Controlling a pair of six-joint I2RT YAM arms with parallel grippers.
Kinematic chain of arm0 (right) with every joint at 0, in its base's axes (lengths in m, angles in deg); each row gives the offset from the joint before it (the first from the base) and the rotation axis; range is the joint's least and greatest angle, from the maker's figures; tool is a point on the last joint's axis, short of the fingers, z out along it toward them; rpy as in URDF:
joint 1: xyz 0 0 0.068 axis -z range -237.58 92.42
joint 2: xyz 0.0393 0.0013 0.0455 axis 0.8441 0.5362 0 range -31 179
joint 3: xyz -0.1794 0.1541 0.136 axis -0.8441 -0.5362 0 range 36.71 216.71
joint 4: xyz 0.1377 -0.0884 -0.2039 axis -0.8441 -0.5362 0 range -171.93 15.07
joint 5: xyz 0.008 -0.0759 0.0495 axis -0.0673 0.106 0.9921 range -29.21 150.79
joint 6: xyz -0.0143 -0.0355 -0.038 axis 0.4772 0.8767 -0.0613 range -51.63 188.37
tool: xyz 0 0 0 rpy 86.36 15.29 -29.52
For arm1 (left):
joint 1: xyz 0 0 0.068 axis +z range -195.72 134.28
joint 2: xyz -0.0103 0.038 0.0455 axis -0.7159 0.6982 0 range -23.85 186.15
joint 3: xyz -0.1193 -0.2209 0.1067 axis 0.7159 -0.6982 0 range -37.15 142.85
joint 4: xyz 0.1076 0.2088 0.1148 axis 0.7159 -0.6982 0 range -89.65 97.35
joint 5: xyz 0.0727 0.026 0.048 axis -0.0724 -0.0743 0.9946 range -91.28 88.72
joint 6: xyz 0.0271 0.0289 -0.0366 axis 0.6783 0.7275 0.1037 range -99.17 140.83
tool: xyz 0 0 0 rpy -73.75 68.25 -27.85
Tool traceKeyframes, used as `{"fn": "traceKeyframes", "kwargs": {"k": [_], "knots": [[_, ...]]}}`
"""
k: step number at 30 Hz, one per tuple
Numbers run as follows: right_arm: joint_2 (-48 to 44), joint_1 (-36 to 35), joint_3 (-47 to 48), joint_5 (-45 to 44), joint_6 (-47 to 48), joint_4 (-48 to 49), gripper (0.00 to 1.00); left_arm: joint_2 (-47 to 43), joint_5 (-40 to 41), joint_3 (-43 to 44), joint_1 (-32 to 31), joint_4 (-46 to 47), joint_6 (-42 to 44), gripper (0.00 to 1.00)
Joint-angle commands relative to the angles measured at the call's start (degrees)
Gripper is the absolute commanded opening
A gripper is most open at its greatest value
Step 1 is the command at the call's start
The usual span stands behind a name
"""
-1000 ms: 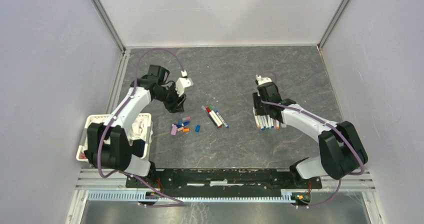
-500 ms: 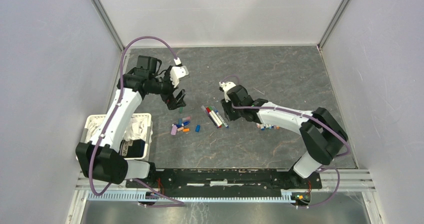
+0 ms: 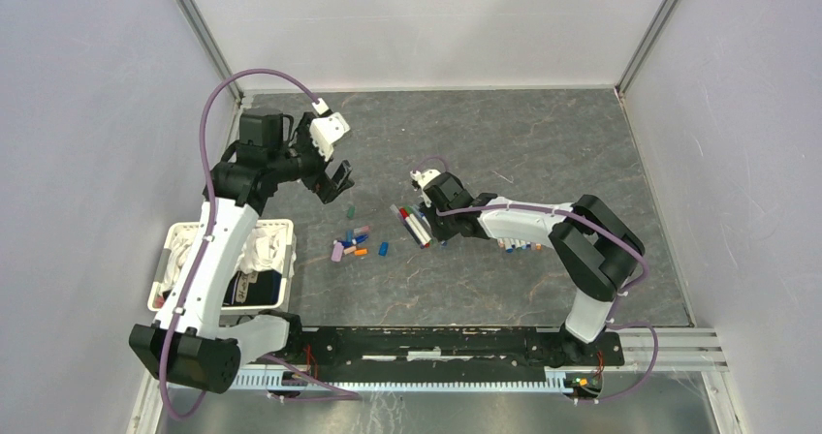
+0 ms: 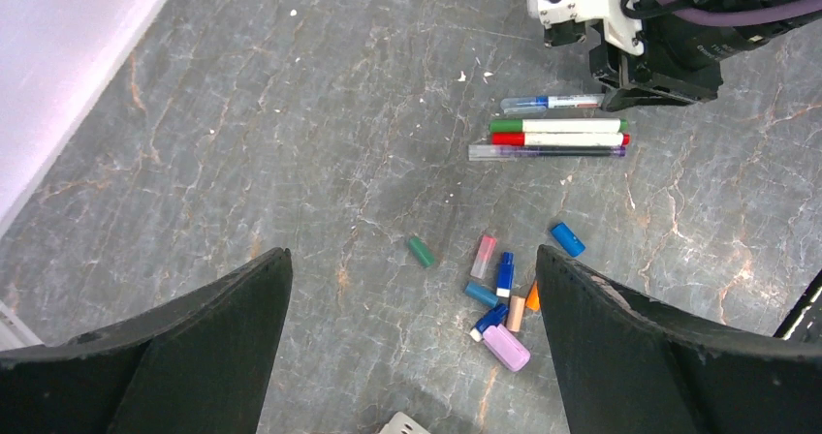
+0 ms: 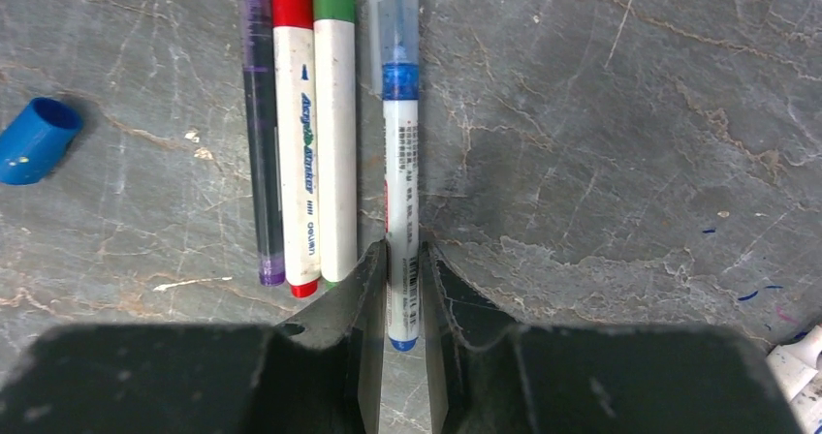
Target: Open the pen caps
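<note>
The pen caps [image 4: 499,303] lie loose on the grey stone-patterned table [image 3: 543,143], most of them in a small heap of blue, pink, orange and lilac pieces, with a green cap [image 4: 421,251] a little apart on one side and a blue cap [image 4: 568,238] on the other. Just beyond them three pens [image 4: 553,136] lie side by side, touching: a dark see-through one, a red-ended one and a green-ended one, with a blue pen [image 5: 400,211] beside them across a small gap. The right gripper [image 5: 403,294] is down at the table over the blue pen, its two fingers [image 5: 368,298] pressed against either side of the white barrel near its blue end, with no gap showing; the pen lies flat on the surface. The left gripper [image 3: 339,180] hangs above the heap of caps with its fingers [image 4: 223,337] spread wide and nothing between them. A second bunch of pens [image 3: 519,245] lies by the right arm's forearm, partly hidden by it. At the table's left edge sits a white basket [image 3: 281,226] holding crumpled white material; what else is in it cannot be made out.
</note>
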Motion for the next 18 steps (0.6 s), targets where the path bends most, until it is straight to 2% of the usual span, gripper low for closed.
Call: {"fn": "traceKeyframes", "kwargs": {"k": [1, 5, 8, 11, 16, 18], "knots": [[1.3, 0.0, 0.9, -3.1, 1.1, 0.4, 0.24, -0.9, 0.5, -0.6, 0.2, 3.1, -3.3, 1.0], [2.1, 0.0, 0.9, -5.2, 1.8, 0.0, 0.3, 0.6, 2.9, -0.3, 0.2, 4.1, -5.7, 1.0], [2.8, 0.0, 0.9, -5.2, 2.3, -0.1, 0.3, 2.7, 2.2, -0.6, 0.2, 3.0, -5.9, 1.0], [2.3, 0.3, 0.5, -3.5, 1.9, 0.4, 0.22, 6.3, -3.7, 0.4, 0.2, -2.6, -1.8, 1.0], [-3.2, 2.1, -1.5, 2.3, 1.1, 2.3, 0.03, 5.9, -8.3, -4.7, -0.2, -3.1, 1.8, 1.0], [-6.1, 3.0, -1.6, 4.2, 1.4, 2.1, 0.0, 4.8, -9.7, -7.2, -0.9, -3.3, 4.4, 1.0]]}}
